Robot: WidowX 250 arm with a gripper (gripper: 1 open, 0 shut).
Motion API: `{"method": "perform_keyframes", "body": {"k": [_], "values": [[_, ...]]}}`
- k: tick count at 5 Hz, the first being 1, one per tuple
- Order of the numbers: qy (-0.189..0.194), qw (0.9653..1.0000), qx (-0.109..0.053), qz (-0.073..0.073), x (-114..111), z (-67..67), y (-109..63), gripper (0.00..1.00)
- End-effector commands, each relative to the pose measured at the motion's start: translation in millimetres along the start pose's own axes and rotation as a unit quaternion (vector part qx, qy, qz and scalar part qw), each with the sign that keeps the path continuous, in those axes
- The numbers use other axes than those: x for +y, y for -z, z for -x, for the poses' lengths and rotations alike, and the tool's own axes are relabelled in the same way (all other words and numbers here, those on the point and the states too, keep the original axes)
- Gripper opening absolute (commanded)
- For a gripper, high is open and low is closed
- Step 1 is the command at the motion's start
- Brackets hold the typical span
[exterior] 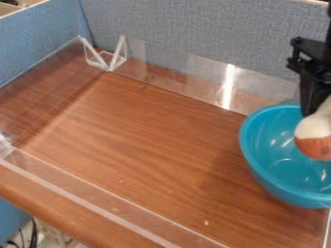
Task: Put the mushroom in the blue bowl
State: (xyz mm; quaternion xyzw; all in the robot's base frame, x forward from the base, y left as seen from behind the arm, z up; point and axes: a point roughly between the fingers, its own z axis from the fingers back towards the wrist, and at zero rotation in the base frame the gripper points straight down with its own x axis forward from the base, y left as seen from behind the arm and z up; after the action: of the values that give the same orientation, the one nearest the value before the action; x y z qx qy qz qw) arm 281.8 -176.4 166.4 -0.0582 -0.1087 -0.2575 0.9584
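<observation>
above the large round turquoise-blue plastic bowl (284, 155), at the right end of the wood-grain table (142, 136), we see the black pincer (315, 114) pointing down, pinching the small toy mushroom (315, 136) with its reddish-brown cap and cream stem. the mushroom hangs over the bowl's hollow, near its right side.

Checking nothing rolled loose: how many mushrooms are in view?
1. The mushroom hangs in the gripper over the blue bowl, at the right edge. Anything beyond that edge is out of sight.
</observation>
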Motion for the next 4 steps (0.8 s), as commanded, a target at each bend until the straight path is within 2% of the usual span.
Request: {"method": "perform_keyframes", "body": {"k": [1,4], "values": [[0.01,0.9989,-0.045,-0.002,-6.2,-0.6,-27.7,0.0],[0.019,0.998,-0.06,-0.007,-12.2,9.2,-26.1,0.0]]}}
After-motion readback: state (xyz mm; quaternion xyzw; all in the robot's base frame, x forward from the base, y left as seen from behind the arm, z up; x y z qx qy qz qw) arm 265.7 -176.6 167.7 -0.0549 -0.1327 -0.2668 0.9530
